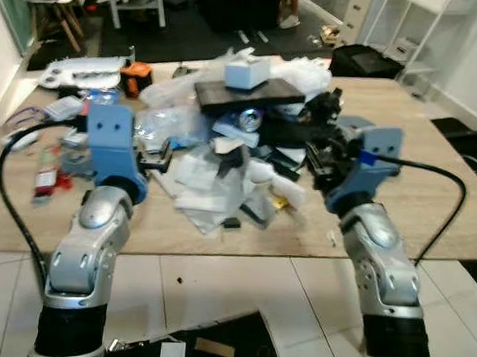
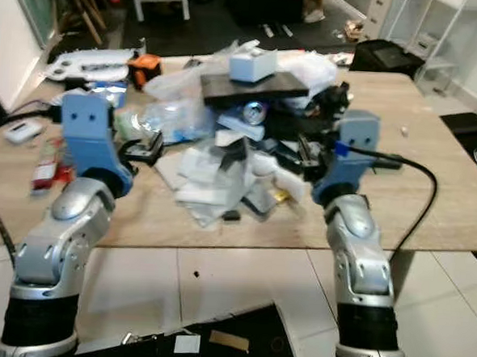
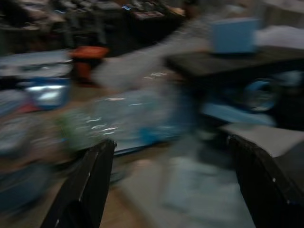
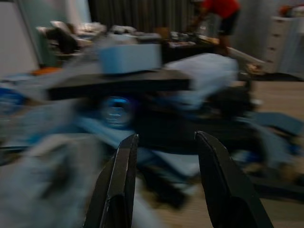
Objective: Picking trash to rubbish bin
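Both silver arms reach over the near table (image 1: 431,214) edge toward the trash heap (image 1: 232,146) piled mid-table, so either can pick from it. Left gripper (image 3: 171,185) is spread wide and empty, facing clear plastic bags (image 1: 165,125). Right gripper (image 4: 166,180) is parted, empty, aimed at the black object beside the can (image 4: 115,111) under the black slab (image 1: 248,92). A blue box (image 1: 247,71) tops the slab. No bin is identifiable.
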Controlling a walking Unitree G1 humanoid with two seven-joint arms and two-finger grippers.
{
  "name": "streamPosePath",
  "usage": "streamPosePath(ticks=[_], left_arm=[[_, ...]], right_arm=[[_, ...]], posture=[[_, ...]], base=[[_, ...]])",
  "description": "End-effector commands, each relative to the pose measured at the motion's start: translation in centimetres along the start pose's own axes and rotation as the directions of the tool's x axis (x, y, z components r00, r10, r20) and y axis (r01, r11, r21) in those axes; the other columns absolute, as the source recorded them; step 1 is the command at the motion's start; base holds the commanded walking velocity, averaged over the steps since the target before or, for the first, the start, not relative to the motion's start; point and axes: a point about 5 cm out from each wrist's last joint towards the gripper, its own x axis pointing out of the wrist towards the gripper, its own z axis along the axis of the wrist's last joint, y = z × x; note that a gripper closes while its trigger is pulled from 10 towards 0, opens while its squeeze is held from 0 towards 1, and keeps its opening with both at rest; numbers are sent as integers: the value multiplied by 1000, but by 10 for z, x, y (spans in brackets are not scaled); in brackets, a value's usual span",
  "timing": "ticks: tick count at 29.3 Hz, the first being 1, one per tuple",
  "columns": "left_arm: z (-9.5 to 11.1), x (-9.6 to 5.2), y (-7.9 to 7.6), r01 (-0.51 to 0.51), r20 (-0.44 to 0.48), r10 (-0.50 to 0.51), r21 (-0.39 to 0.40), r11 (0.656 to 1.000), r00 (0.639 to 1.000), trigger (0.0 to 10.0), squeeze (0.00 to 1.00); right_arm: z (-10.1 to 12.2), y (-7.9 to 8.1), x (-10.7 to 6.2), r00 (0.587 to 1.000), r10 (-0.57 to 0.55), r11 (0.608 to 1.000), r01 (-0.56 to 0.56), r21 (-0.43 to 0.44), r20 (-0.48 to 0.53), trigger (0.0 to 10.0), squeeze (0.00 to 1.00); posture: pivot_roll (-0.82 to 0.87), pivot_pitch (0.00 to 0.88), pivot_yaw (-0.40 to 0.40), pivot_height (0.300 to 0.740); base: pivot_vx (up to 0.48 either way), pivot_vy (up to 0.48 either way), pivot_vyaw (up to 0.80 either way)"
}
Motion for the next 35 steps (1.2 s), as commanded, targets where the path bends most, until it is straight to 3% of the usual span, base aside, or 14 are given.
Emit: streamPosePath(ticks=[1,10,18,25,26,28,30,31,32,33,34,35], left_arm=[[-3,0,-6,24,-10,-24,-2,1000,1000,10000,0],[-7,-1,-8,47,-28,-46,21,999,999,10000,0],[-10,-3,-13,80,-55,-77,52,995,996,10000,0],[-12,-7,-20,154,-76,-148,81,985,986,10000,0],[-13,-9,-23,179,-84,-172,89,980,982,10000,0],[-13,-9,-24,186,-86,-178,92,978,980,10000,0],[-13,-9,-26,207,-94,-197,106,973,976,10000,0],[-13,-9,-26,207,-94,-197,106,973,976,10000,0],[-14,-9,-27,218,-104,-207,106,970,973,10000,0],[-14,-9,-27,218,-104,-207,106,970,973,10000,0],[-15,-10,-28,228,-114,-216,113,967,970,10000,0],[-16,-10,-29,237,-122,-224,113,965,967,10000,0]], right_arm=[[0,-7,-2,1000,-17,1000,17,3,-12,10000,0],[-2,-8,-2,999,0,1000,0,-7,-42,10000,0],[-11,-10,-5,987,48,998,-53,-26,-154,10000,0],[-15,-21,-9,952,112,991,-126,-32,-285,10000,0],[-16,-27,-12,923,160,981,-188,-48,-351,10000,0],[-15,-28,-13,910,181,975,-216,-54,-372,10000,0],[-12,-27,-19,850,294,945,-328,-3,-437,10000,0],[-12,-27,-19,850,294,945,-328,-3,-437,10000,0],[-13,-24,-23,805,355,919,-395,17,-476,10000,0],[-13,-24,-23,805,355,919,-395,17,-476,10000,0],[-14,-21,-29,749,417,885,-464,42,-514,10000,0],[-15,-19,-32,712,453,861,-505,57,-537,10000,94]], posture=[[187,55,16,740],[187,58,15,740],[187,68,8,740],[194,82,-2,740],[194,82,-2,740],[195,86,-2,740],[192,92,0,740],[192,92,0,740],[189,95,2,740],[189,95,2,740],[189,95,2,740],[189,95,2,740]], base=[[349,0,0],[213,0,0],[0,0,0],[0,0,0],[0,0,0],[0,0,0],[0,0,0],[0,0,0],[0,0,0],[0,0,0],[0,0,0],[0,0,0]])
